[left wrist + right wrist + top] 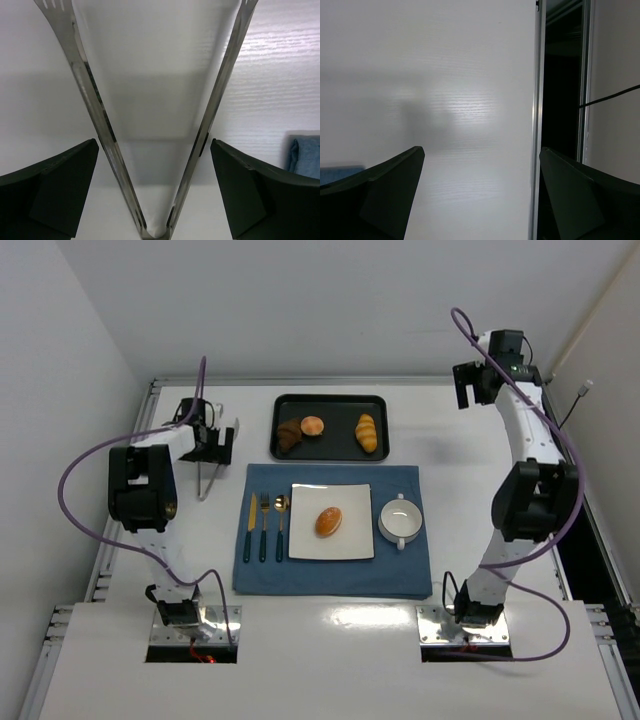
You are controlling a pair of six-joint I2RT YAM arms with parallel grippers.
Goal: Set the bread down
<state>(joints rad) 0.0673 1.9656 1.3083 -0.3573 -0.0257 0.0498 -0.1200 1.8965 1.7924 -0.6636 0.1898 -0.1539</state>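
Note:
The bread (329,521), a glossy orange-brown oval bun, lies on the white square plate (305,542) in the middle of the blue placemat (400,570). My left gripper (213,445) is at the far left of the table, well apart from the bread, and open. Metal tongs (206,480) lie on the table under it. In the left wrist view the tongs (92,105) spread in a V between my open fingers (60,175), which do not touch them. My right gripper (466,390) is raised at the far right, open and empty. In the right wrist view it (481,150) hangs over bare table.
A black tray (335,403) at the back holds a dark bun (290,435), a pale tan bun (313,425) and a yellow ridged roll (367,432). A knife (251,525), fork (265,525) and spoon (281,520) lie left of the plate. A white bowl (400,522) stands to its right.

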